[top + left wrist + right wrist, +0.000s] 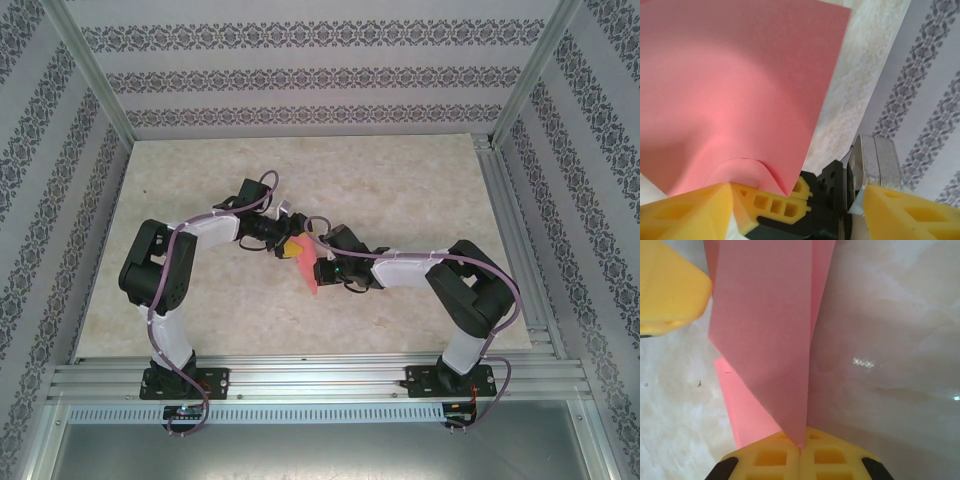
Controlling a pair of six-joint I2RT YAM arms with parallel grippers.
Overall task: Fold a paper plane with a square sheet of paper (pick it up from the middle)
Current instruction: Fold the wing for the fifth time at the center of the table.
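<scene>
At the bench's centre: the right gripper [800,449] is clamped on the sheet of paper [765,340], its two yellow fingers pressed flat together over a crease at the sheet's narrow end.
Left gripper [797,189]: spread wide and gripping nothing, with one yellow finger [685,212] just beside the paper's curled edge and the other well off to the side.
Right wrist view: the paper is partly folded, with one long flap lying over another layer and an angled corner showing beneath. A yellow finger [670,290] of the left gripper sits beside the sheet's upper edge.
Left wrist view: the broad, smooth face of the sheet bows gently. The right gripper's fingers pinch its lower corner, between the left gripper's own fingers. A patterned wall [930,100] lies beyond.
Overhead view: both arms have their elbows out to the sides and their forearms reaching inward, and the wrists meet over the marbled bench [400,180]. The paper is a small pink patch between them.
Paper and bench: I cannot tell whether they touch.
</scene>
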